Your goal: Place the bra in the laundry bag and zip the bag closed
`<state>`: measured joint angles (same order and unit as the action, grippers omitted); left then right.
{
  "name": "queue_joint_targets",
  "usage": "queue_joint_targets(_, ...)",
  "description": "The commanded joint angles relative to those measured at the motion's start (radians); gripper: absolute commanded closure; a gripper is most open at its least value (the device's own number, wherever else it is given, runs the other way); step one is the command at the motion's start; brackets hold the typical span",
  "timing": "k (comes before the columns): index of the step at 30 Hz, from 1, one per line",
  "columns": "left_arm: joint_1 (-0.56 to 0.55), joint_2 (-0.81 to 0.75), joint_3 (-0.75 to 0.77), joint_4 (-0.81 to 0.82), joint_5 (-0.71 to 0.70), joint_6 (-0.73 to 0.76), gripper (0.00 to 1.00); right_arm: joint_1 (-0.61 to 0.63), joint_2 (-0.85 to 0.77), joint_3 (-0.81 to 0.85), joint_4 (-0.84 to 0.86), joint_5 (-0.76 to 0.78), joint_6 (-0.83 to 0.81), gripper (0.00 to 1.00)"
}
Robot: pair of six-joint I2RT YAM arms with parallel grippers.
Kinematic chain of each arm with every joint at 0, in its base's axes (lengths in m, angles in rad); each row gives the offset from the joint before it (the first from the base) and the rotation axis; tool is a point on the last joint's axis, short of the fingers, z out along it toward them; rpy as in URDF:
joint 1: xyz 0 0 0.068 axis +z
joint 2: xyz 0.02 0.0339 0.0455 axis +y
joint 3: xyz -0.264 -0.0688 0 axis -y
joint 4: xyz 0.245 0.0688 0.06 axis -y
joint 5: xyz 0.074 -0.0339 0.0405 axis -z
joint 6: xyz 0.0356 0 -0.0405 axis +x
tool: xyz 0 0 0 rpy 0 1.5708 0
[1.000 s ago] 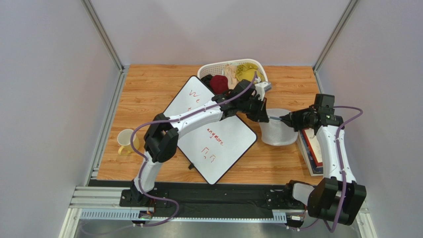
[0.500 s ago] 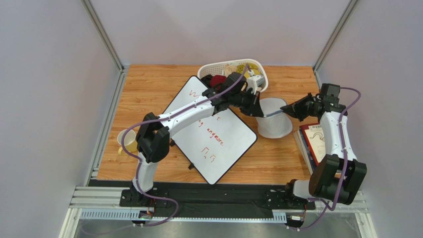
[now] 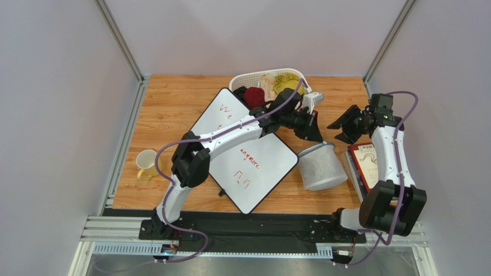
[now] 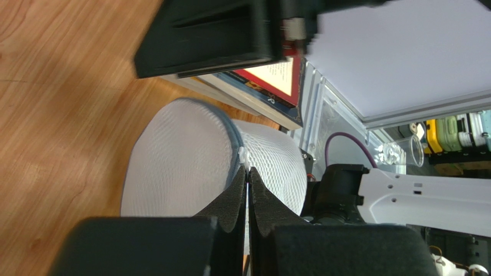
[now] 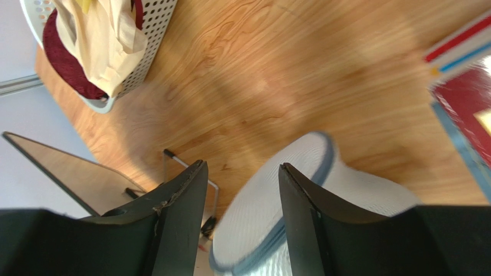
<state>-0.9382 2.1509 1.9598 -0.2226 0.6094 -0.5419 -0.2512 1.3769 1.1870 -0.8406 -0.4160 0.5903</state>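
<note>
- the laundry bag hangs from the left hand above the desk, toward 4 o'clock from the desk's middle, with the books just beside it at its 3 o'clock.
- the bra shows in no view; i cannot tell whether it is already inside the mesh.
- left hand: fingers pressed together, tips at the grey zipper band on the bag's 11 o'clock edge. i cannot tell whether it is a pull tab or mesh that is caught between them.
- right hand: fingers parted, holding nothing, hanging above the desk at the bag's 1 o'clock.
- handling, as i judge it: the bag is light, soft and springy, so it will likely swing or fold when tugged. one hand should pin the band near the slider while the other draws the pull along the rim.
- the netting probably snags easily, so take hold of the band, not the mesh.
</note>
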Motion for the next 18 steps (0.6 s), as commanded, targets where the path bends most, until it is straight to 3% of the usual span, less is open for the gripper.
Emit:
queue_joint_targets(1, 0.004, -0.005, 0.048, 0.019, 0.000, -0.003, 1.00, 0.001, -0.145, 0.025, -0.090, 0.141, -0.070, 0.46)
queue_joint_targets(7, 0.006, -0.002, 0.053, 0.014, -0.004, -0.001, 1.00, 0.036, -0.229, -0.027, -0.140, 0.063, 0.025, 0.47)
queue_joint_targets(11, 0.006, -0.005, 0.056, 0.014, 0.001, -0.003, 1.00, 0.052, -0.274, -0.096, -0.104, 0.008, 0.201, 0.48)
queue_joint_targets(15, 0.004, -0.014, 0.054, 0.002, -0.005, 0.008, 1.00, 0.052, -0.358, -0.139, -0.095, 0.052, 0.317, 0.48)
queue_joint_targets(18, 0.006, -0.020, 0.044, -0.004, -0.005, 0.016, 1.00, 0.052, -0.406, -0.116, -0.095, 0.132, 0.315, 0.48)
